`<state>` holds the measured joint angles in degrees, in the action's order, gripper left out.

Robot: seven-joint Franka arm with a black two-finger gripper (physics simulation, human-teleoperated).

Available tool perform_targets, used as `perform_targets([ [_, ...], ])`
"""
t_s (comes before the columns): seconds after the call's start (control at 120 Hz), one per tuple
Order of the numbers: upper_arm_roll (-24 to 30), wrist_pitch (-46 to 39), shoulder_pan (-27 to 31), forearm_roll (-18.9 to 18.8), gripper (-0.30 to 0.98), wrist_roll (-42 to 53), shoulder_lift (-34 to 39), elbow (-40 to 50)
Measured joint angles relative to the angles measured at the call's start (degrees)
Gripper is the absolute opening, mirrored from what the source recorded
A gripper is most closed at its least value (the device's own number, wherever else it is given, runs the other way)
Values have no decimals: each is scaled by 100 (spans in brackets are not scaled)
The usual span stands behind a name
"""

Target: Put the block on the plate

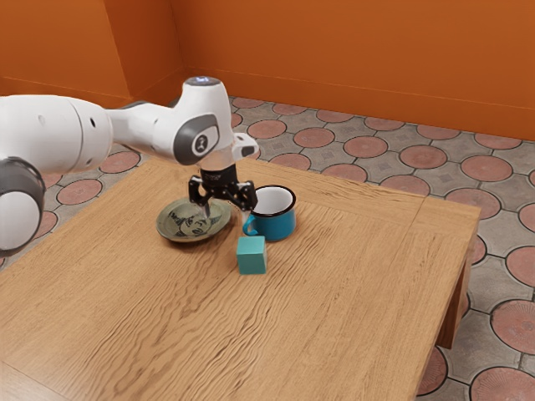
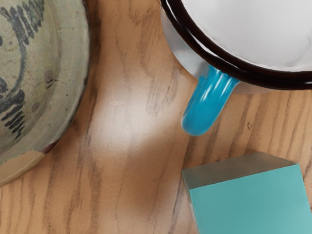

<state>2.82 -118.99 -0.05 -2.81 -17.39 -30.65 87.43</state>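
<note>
Above the table, between the plate and the mug, my gripper (image 1: 227, 213) stands open, its two fingers spread apart with nothing between them. The teal block (image 1: 252, 256) rests on the wood in front of the mug, apart from the plate. In the wrist view, the block (image 2: 251, 202) shows its teal top and a darker side. The greenish, dark-patterned plate (image 1: 173, 227) lies partly behind the gripper in the exterior view; in the wrist view, the plate (image 2: 63, 105) is cut off by the picture's edge.
A blue enamel mug (image 1: 276, 224) with a white inside and dark rim stands close to the block and the gripper. Its handle (image 2: 207, 105) points toward the space between plate and block. The wooden table (image 1: 351, 292) has its far corner at the exterior view's right.
</note>
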Motion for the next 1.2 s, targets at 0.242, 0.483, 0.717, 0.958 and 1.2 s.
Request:
perform_targets([
  [0.242,336,-180,194,-48,69,-490,-253,-303],
  [0.483,549,-194,325,-53,69,-817,-187,-181],
  [0.717,795,-210,511,-60,69,-1034,93,348],
  [0.958,1136,-299,536,-62,69,-1151,61,681],
  [1.2,1107,-565,725,-62,69,-1139,-63,777],
])
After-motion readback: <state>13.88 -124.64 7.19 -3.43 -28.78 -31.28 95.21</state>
